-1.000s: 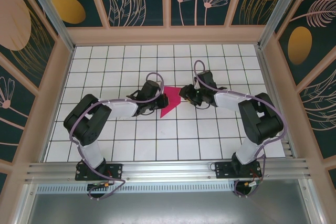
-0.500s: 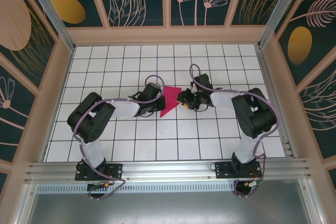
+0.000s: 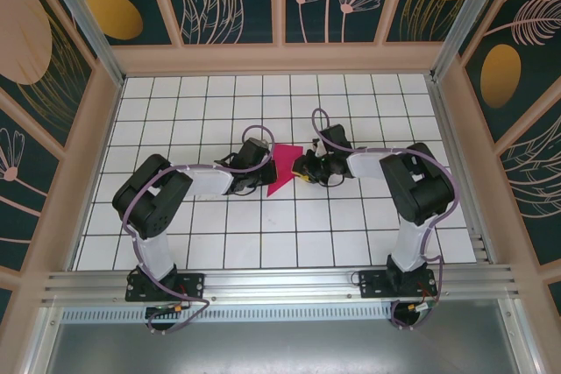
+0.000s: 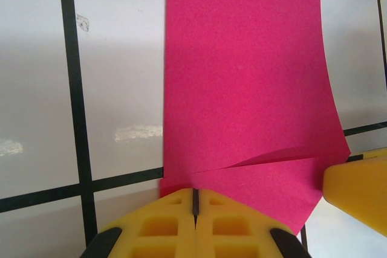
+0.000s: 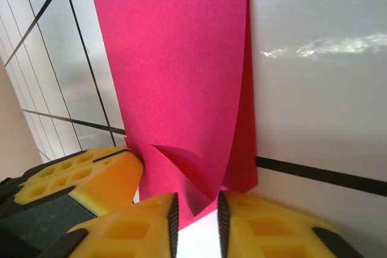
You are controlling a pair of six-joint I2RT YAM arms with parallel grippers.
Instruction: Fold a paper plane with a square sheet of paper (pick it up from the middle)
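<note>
Magenta square sheet of paper (image 3: 282, 166) on white gridded table (image 3: 263, 234), under shut left gripper (image 4: 195, 200), between open fingers of right gripper (image 5: 196, 212)

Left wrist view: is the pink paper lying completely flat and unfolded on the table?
No, the pink paper shows a raised fold line near the left gripper.

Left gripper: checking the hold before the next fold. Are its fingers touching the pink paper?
Touching. In the left wrist view the left gripper has its fingers shut on the pink paper edge.

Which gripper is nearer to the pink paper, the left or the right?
Neither is nearer: both grippers touch it. The left gripper is shut on one edge of the paper; the right gripper has the opposite edge between its fingers.
</note>
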